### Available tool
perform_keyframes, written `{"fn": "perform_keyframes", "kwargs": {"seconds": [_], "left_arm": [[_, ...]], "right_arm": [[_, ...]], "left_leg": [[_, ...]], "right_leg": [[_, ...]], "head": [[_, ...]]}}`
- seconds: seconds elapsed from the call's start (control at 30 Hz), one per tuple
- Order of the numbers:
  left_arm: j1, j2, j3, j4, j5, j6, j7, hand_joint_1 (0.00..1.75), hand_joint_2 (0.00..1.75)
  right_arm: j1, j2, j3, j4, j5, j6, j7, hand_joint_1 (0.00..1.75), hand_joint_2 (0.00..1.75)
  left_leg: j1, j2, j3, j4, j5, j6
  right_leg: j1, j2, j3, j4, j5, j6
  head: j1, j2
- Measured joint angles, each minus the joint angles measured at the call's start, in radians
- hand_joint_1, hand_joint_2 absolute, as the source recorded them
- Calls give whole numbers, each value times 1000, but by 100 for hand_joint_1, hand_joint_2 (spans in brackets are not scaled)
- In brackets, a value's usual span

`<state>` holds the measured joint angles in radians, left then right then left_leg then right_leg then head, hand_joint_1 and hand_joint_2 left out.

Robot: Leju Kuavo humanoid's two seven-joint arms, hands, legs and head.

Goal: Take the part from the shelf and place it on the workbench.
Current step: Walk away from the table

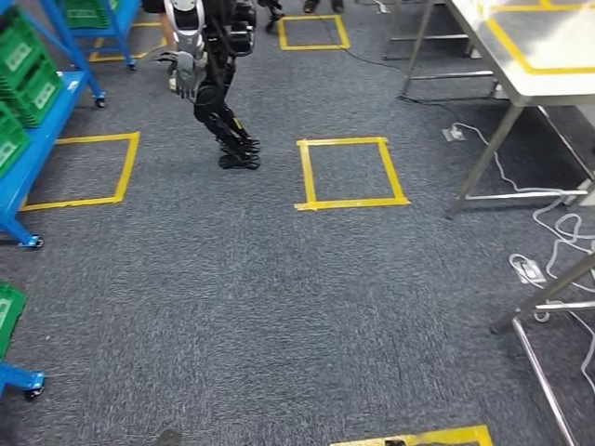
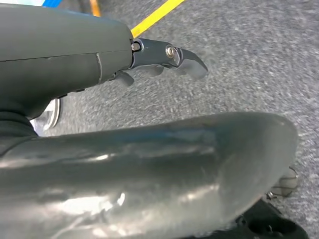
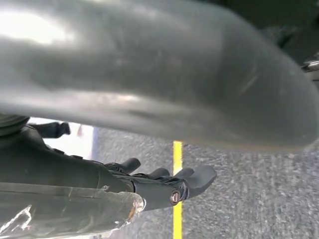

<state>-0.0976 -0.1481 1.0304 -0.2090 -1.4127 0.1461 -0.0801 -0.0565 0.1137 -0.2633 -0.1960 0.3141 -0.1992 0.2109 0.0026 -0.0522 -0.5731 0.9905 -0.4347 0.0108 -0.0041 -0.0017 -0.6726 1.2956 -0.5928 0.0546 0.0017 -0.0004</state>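
Left hand (image 2: 165, 57) hangs over grey carpet (image 2: 244, 64), dark fingers extended, apart, holding nothing. Right hand (image 3: 165, 181) likewise: fingers straight, spread, nothing held. Part's whereabouts relative to either hand: cannot tell. Blue metal shelf (image 1: 42, 139) with green plastic crates (image 1: 24, 65) stands well apart, front-left; grey-topped workbench (image 1: 533, 56) front-right.

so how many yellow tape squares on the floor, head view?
5: one centre, one left by the blue shelf, two at the top, one cut off at the bottom.

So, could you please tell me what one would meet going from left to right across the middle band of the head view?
Blue shelf with green bins → yellow taped square on the carpet → another humanoid robot, standing → second yellow taped square → workbench leg → white cables on the floor.
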Motion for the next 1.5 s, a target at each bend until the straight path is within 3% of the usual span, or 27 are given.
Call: {"fn": "perform_keyframes", "kwargs": {"seconds": [0.03, 0.1, 0.17, 0.23, 0.3, 0.37, 0.43, 0.47, 0.5, 0.53, 0.6, 0.67, 0.7, 0.77, 0.83, 0.9, 0.93, 1.0, 1.07, 1.13, 1.2, 1.23, 1.27, 1.33, 1.4, 1.43, 1.5], "left_arm": [[0, 0, 0, 0, 0, 0, 0, 0, 0], [-1, 1, 0, 0, 0, 0, 0, 0, 0], [-2, 2, 0, 0, -1, 0, 1, 0, 0], [1, 3, 0, 0, -2, 0, 3, 0, 0], [4, 5, 0, 0, -2, 0, 4, 0, 0], [2, 5, 0, 0, -2, 0, 5, 0, 0], [-1, 5, 0, 0, -2, 0, 6, 0, 0], [-1, 5, 0, 0, -3, 0, 6, 0, 0], [1, 5, 0, 0, -3, 0, 6, 0, 0], [2, 6, 0, 0, -3, 0, 6, 0, 0], [1, 7, 0, 0, -3, 0, 6, 0, 0], [-3, 7, 0, 0, -4, 0, 6, 0, 0], [-5, 7, 0, 0, -4, 0, 6, 0, 0], [-3, 8, 0, 0, -5, 0, 7, 0, 0], [-2, 9, 0, 0, -5, 1, 8, 0, 0], [-4, 9, 0, 0, -5, 1, 7, 0, 0], [-5, 9, 0, 0, -5, 1, 7, 0, 0], [-4, 8, 0, 0, -5, 1, 6, 0, 0], [-3, 8, 0, 0, -5, 1, 6, 0, 0], [-4, 8, 0, 0, -5, 1, 6, 0, 0], [-4, 9, 0, 0, -5, 1, 6, 0, 0], [-3, 9, 0, 0, -5, 1, 6, 0, 0], [-1, 10, 0, 0, -4, 1, 6, 0, 0], [1, 11, 0, 0, -3, 2, 6, 0, 0], [-2, 11, 0, 0, -1, 2, 7, 0, 0], [-3, 10, 0, 0, 0, 1, 7, 0, 0], [-1, 9, 0, 0, 2, 1, 9, 0, 0]], "right_arm": [[1, 0, 0, 0, 0, 0, 0, 0, 0], [1, 0, 0, 1, 2, 1, 0, 0, 0], [0, 1, 0, 2, 4, 2, -2, 0, 0], [-2, 1, 0, 3, 7, 2, -5, 0, 0], [-3, 1, 0, 3, 11, 2, -6, 0, 0], [-2, 1, 0, 3, 12, 3, -7, 0, 0], [1, 1, 0, 3, 12, 3, -8, 0, 0], [1, 1, 0, 3, 12, 3, -8, 0, 0], [1, 1, 0, 3, 12, 3, -8, 0, 0], [0, 1, 0, 3, 12, 3, -8, 0, 0], [-2, 1, 0, 3, 12, 3, -8, 0, 0], [-3, 1, 0, 3, 12, 2, -8, 0, 0], [-3, 1, 0, 3, 12, 2, -8, 0, 0], [-7, 1, 0, 3, 12, 2, -9, 0, 0], [-9, 1, 0, 3, 13, 2, -12, 0, 0], [-8, 1, 0, 3, 13, 2, -13, 0, 0], [-7, 1, 0, 3, 13, 2, -13, 0, 0], [-5, 1, 0, 4, 13, 2, -14, 0, 0], [-4, 1, 0, 4, 13, 2, -14, 0, 0], [-5, 1, 0, 4, 13, 2, -14, 0, 0], [-8, 1, 0, 4, 13, 2, -15, 0, 0], [-10, 1, 0, 4, 14, 2, -15, 0, 0], [-11, 1, 0, 4, 14, 2, -15, 0, 0], [-11, 2, 0, 4, 13, 2, -16, 0, 0], [-8, 2, -1, 4, 11, 0, -17, 0, 0], [-7, 2, -2, 4, 8, -1, -18, 0, 0], [-5, 2, -6, 4, 4, -4, -19, 0, 0]], "left_leg": [[1, -16, 1, 0, 0, -2], [1, -44, 0, 3, 1, -10], [2, -67, -7, 4, 5, -23], [6, -85, -14, -1, 11, -38], [5, -47, -27, 19, -5, -47], [2, 15, -73, 115, -63, -52], [3, 35, -136, 246, -121, -55], [3, 37, -151, 279, -127, -56], [3, 38, -147, 276, -114, -56], [3, 44, -122, 233, -85, -55], [-1, 92, -45, 98, -27, -50], [-6, 131, -1, 15, -8, -39], [-9, 133, 1, 4, -11, -33], [-7, 106, 0, 2, -9, -20], [-2, 82, 1, -1, -4, -8], [0, 57, 1, -1, -2, -1], [0, 43, 0, -1, -2, 0], [0, 13, 2, -1, -2, 1], [1, -17, 4, 0, -1, -3], [1, -42, 2, 3, 0, -12], [2, -59, -3, 1, 3, -26], [4, -68, -6, -1, 6, -32], [6, -64, -8, -3, 7, -39], [4, -24, -25, 30, -20, -48], [1, 24, -79, 143, -86, -53], [2, 32, -112, 211, -117, -54], [2, 37, -142, 279, -129, -56]], "right_leg": [[-2, 8, 23, -57, 38, -1], [-12, 60, 84, -197, 102, 0], [-17, 100, 113, -263, 118, -6], [-14, 85, 116, -268, 120, -20], [-12, 58, 118, -273, 125, -36], [-9, 28, 119, -277, 126, -46], [-5, -7, 118, -277, 124, -51], [-4, -23, 118, -277, 123, -52], [-3, -38, 118, -277, 122, -52], [-3, -50, 119, -277, 121, -51], [1, -72, 124, -275, 116, -45], [9, -92, 128, -273, 111, -35], [12, -103, 131, -274, 108, -30], [10, -111, 138, -274, 102, -20], [5, -66, 119, -226, 69, -8], [2, -14, 58, -99, 7, -2], [2, -6, 24, -33, -16, -1], [1, -1, -7, 10, -9, -1], [-3, 15, 37, -99, 65, -3], [-10, 56, 91, -225, 114, -4], [-10, 74, 109, -264, 120, -10], [-8, 65, 110, -266, 123, -17], [-8, 55, 112, -267, 126, -24], [-8, 33, 112, -272, 130, -38], [-6, 6, 111, -274, 130, -47], [-5, -8, 110, -274, 129, -49], [-3, -36, 110, -274, 128, -51]], "head": [[0, 0], [1, 0], [2, 0], [2, 0], [-2, 0], [-9, 0], [-12, 0], [-12, 0], [-12, 0], [-12, 0], [-14, 0], [-14, 0], [-14, 0], [-12, 0], [-6, 0], [1, 0], [2, 0], [4, 0], [4, 0], [4, 0], [4, 0], [3, 0], [3, 0], [-3, 0], [-10, 0], [-11, 0], [-11, 0]]}}
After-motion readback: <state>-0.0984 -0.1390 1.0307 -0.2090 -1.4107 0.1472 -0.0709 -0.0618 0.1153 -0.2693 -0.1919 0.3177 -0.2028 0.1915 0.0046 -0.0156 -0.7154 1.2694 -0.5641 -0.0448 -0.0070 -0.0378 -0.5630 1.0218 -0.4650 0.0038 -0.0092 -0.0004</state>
